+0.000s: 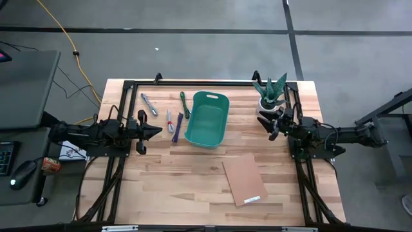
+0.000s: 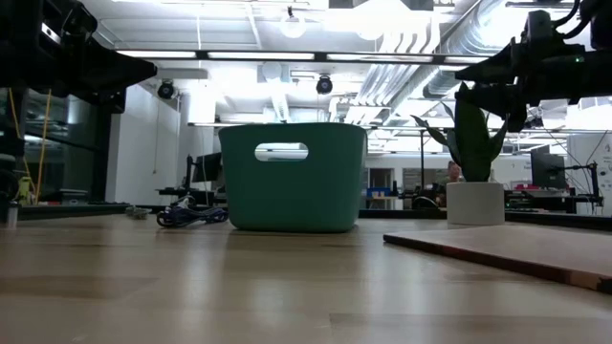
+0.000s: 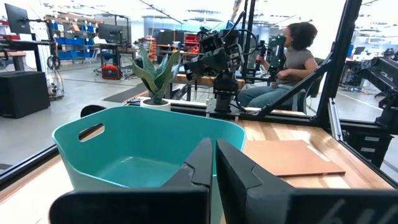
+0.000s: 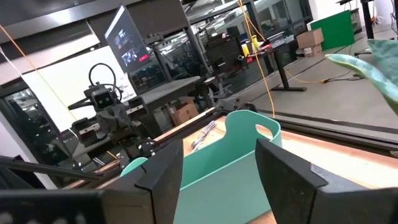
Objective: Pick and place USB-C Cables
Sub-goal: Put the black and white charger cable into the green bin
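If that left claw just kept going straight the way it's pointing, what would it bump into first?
Most likely the teal bin. The left gripper, fingers shut, points across the table at the bin's side. The purple cable lies on the table between them, but the gripper seems to ride above it.

Teal bin (image 1: 206, 118); grey (image 1: 149, 104), white-red (image 1: 169, 120), purple (image 1: 177, 127), green cables (image 1: 183, 104).

Open tabletop before both arms, teal bin (image 1: 207, 119) mid-table (potted plant (image 1: 270, 93) beside right gripper (image 1: 271, 124)).
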`<action>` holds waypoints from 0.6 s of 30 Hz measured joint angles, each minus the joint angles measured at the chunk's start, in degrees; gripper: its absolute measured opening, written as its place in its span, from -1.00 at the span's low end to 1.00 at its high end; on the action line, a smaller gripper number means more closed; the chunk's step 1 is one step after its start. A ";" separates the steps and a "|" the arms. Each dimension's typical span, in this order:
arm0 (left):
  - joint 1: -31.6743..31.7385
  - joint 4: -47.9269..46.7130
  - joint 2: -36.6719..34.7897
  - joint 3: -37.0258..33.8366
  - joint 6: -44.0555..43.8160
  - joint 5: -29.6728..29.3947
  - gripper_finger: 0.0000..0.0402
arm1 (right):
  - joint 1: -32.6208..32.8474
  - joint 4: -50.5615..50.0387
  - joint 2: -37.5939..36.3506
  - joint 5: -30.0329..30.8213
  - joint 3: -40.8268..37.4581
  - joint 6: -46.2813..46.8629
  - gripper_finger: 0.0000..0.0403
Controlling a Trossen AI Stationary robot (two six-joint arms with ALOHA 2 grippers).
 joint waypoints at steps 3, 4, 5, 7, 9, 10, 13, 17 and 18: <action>0.00 0.00 0.00 0.01 0.00 -0.01 -1.00 | 0.00 -0.04 0.00 -1.43 0.00 -1.52 -0.04; 0.00 0.00 0.00 0.00 0.00 0.00 -1.00 | 0.00 -0.08 0.00 -1.93 0.00 -2.27 -0.04; 0.00 0.00 0.00 0.00 0.00 -0.02 -1.00 | 0.00 -0.07 0.00 -2.27 0.00 -2.83 -0.04; 0.02 0.00 0.00 0.00 0.00 0.00 -1.00 | 0.00 0.14 0.00 -2.41 0.00 -4.16 -0.04; 0.01 0.00 0.01 0.02 0.00 0.00 -1.00 | 0.00 0.65 0.00 -2.42 0.00 -5.02 -0.04; 0.01 0.00 0.01 0.00 0.01 0.00 -1.00 | 0.00 0.88 0.00 -2.42 0.00 -5.08 -0.04; 0.02 0.00 0.00 0.02 0.00 -0.02 -1.00 | 0.00 0.97 0.00 -2.42 0.00 -5.11 -0.04; 0.02 0.00 0.00 0.00 0.00 0.00 -1.00 | 0.00 3.03 0.00 -3.21 0.00 -7.10 -0.04; 0.01 0.00 0.01 0.02 0.01 0.00 -1.00 | 0.00 3.57 0.00 -3.83 0.00 -7.40 -0.04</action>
